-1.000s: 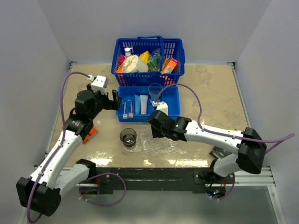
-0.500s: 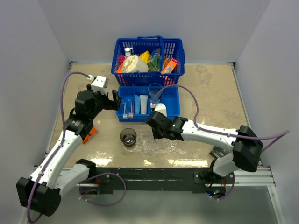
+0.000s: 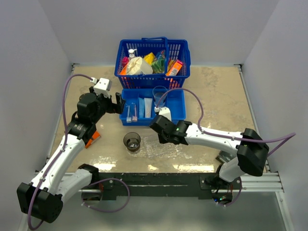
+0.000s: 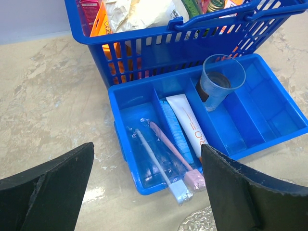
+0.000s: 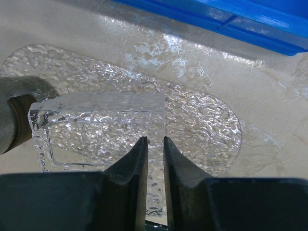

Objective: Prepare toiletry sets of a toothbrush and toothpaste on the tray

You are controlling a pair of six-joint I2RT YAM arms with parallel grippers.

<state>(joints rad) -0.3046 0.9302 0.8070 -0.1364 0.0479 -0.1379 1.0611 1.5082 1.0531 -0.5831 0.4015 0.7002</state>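
- Top view: the left gripper hung with its jaws wide beside the blue bin's left edge. The right gripper sat low over the clear tray, with a dark cup just left of it. Open table lay to the right.
- Left wrist: between the left gripper's fingers, toothbrushes and toothpaste lay in the bin's left compartments, with the brush heads at its near rim.
- Right wrist: the right gripper's fingers stood nearly together over the tray's near edge. Whether they pinched it, I cannot tell.

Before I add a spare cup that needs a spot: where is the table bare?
Bare table right of the blue bin and basket, out to its right edge. Crowded in front of the bin: smoky cup, tray, right arm.
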